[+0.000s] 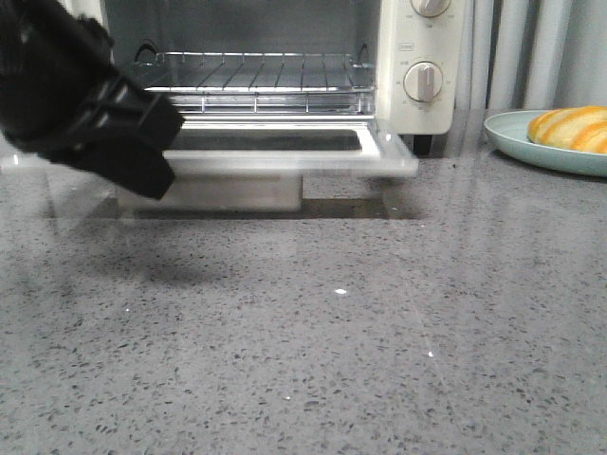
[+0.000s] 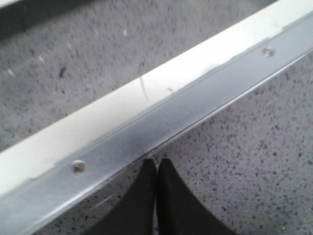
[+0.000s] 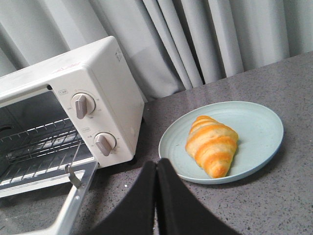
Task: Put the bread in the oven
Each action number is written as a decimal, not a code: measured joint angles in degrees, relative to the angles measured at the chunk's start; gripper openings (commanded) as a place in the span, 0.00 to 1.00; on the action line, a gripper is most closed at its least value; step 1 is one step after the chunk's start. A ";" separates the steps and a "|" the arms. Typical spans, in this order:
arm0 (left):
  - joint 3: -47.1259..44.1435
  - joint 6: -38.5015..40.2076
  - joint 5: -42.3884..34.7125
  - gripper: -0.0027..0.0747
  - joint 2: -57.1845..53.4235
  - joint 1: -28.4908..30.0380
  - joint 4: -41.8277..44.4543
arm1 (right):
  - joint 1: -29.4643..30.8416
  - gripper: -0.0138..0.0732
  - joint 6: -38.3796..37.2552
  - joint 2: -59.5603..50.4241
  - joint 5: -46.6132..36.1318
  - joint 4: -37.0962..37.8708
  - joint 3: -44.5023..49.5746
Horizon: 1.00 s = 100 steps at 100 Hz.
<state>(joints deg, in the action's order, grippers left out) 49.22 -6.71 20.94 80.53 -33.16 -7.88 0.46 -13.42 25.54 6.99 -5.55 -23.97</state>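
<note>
The cream-white oven (image 1: 422,57) stands at the back with its glass door (image 1: 285,142) dropped open and the wire rack (image 1: 256,76) bare. The oven also shows in the right wrist view (image 3: 88,98). The golden, cream-striped bread (image 1: 572,127) lies on a pale blue plate (image 1: 517,137) to the oven's right; it also shows in the right wrist view (image 3: 212,144). My left gripper (image 2: 157,164) is shut and empty, its tips at the front edge of the open door (image 2: 146,117). In the front view the left arm (image 1: 85,104) hangs over the door's left end. My right gripper (image 3: 156,164) is shut and empty, short of the plate (image 3: 254,122).
The grey speckled countertop (image 1: 332,332) stretches in front of the oven. Grey curtains (image 3: 205,39) hang behind. Two round knobs (image 1: 424,81) sit on the oven's right panel.
</note>
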 measured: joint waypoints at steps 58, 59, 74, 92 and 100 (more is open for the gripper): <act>-0.22 0.00 -0.80 0.01 -15.52 0.11 -2.52 | 0.00 0.44 0.00 26.10 23.13 10.38 -30.21; -0.22 0.00 -0.68 0.01 -15.99 0.11 -2.52 | 0.00 0.47 0.00 26.76 23.51 10.40 -31.34; -0.22 0.00 0.81 0.01 -25.92 0.11 -2.55 | 0.00 0.58 0.00 42.54 32.71 12.36 -42.88; -0.22 0.00 3.60 0.01 -34.43 0.11 -2.55 | 0.00 0.58 0.00 59.53 42.46 14.83 -53.55; -0.22 0.00 4.89 0.01 -37.42 0.11 -2.55 | 0.00 0.58 0.00 66.09 44.13 14.95 -56.02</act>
<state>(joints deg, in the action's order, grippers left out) 49.00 -6.71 25.82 43.11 -33.05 -10.43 0.46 -13.42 91.63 51.12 9.40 -79.99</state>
